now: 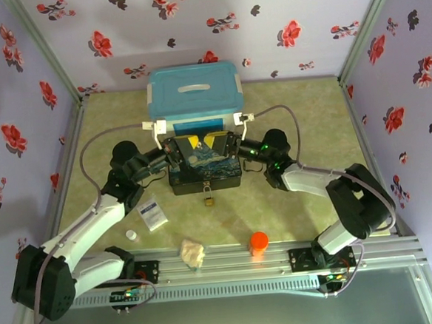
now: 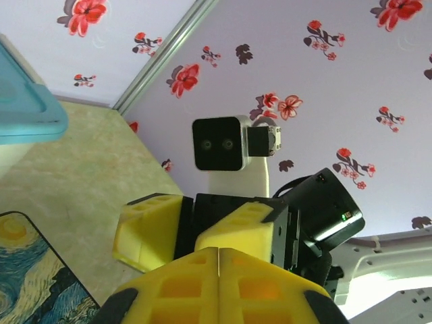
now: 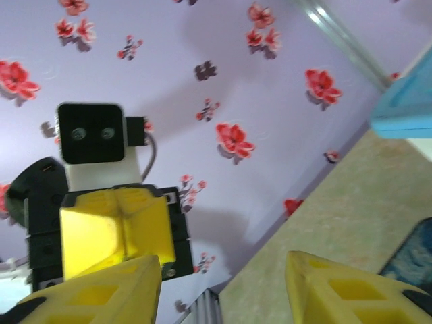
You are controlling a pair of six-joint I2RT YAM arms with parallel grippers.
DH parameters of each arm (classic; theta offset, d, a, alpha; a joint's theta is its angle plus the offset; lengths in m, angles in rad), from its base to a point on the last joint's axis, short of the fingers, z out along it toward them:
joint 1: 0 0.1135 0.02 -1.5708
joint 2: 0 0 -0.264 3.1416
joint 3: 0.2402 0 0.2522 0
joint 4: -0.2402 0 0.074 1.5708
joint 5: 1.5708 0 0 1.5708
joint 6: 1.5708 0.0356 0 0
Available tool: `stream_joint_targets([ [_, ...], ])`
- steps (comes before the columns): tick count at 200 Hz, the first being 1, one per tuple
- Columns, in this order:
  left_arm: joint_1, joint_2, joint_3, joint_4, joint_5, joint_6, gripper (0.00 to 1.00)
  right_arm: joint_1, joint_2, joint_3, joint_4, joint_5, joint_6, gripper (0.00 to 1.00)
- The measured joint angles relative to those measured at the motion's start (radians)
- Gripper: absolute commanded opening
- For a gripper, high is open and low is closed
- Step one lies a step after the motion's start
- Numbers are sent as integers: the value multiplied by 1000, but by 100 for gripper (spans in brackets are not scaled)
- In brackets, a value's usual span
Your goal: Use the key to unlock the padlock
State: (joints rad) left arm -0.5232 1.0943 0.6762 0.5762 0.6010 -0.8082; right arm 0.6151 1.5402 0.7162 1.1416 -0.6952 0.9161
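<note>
Marbled beige tabletop [image 1: 310, 126], painted box [image 1: 202, 172], brass padlock [image 1: 209, 199]

I see the left gripper [image 1: 181, 150] and right gripper [image 1: 219, 145] facing over the mid-frame painted box [image 1: 202, 181], the padlock [image 1: 209, 199] just below.

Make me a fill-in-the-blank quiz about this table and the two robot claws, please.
1. A small brass ___ hangs at the near side of the painted box.
2. The yellow fingers of the left gripper are pressed ___.
3. The yellow fingers of the right gripper stand ___, with nothing between them.
4. The storage bin behind the painted box has a ___ lid.
Missing words: padlock; together; apart; blue.
</note>
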Motion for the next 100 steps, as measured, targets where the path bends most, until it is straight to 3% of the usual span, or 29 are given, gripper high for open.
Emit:
stream_joint_targets([
  [49, 1, 14, 10, 8, 21, 0, 0, 11, 20, 0, 155, -21, 68, 46],
  [100, 1, 45, 24, 48, 22, -2, 0, 36, 31, 0, 171, -20, 79, 38],
])
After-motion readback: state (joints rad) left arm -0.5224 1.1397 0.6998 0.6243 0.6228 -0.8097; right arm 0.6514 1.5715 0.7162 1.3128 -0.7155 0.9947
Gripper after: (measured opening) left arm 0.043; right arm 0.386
